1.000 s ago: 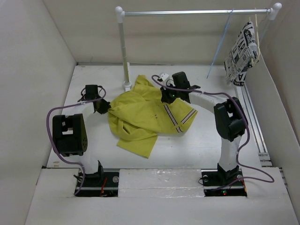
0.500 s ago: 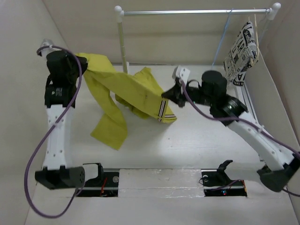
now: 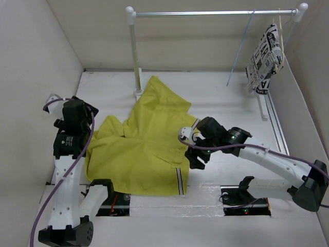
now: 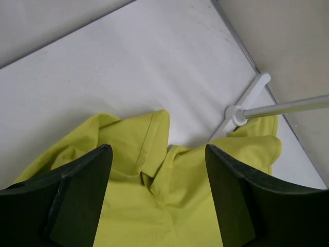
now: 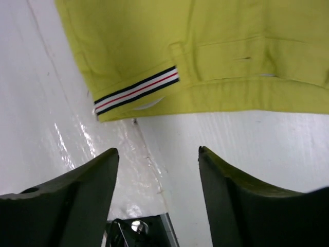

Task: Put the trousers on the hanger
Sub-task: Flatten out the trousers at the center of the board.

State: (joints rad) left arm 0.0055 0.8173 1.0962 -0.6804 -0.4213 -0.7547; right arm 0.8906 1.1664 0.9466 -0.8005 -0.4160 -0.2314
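Your station reads as a robotics lab test cell, not a home. Plain pale panels (image 3: pixel 31 62) box in a white table (image 3: pixel 221 98). A small metal clothes rail (image 3: pixel 211 13) stands at the table's far edge. Opposite the rail, the left arm base (image 3: pixel 101 194) and right arm base (image 3: pixel 245 198) are bolted down, trailing purple cables (image 3: pixel 226 147). At the rail's right end hang a light-blue hanger (image 3: pixel 239 49) and a printed cloth (image 3: pixel 266 56).

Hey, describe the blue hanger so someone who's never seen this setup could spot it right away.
Look to the silver clothes rail across the back of the white table. Near its right end hangs the thin light-blue hanger, bare and slanting down leftward. The neighbour to its right instead carries black-and-white newspaper-print cloth.
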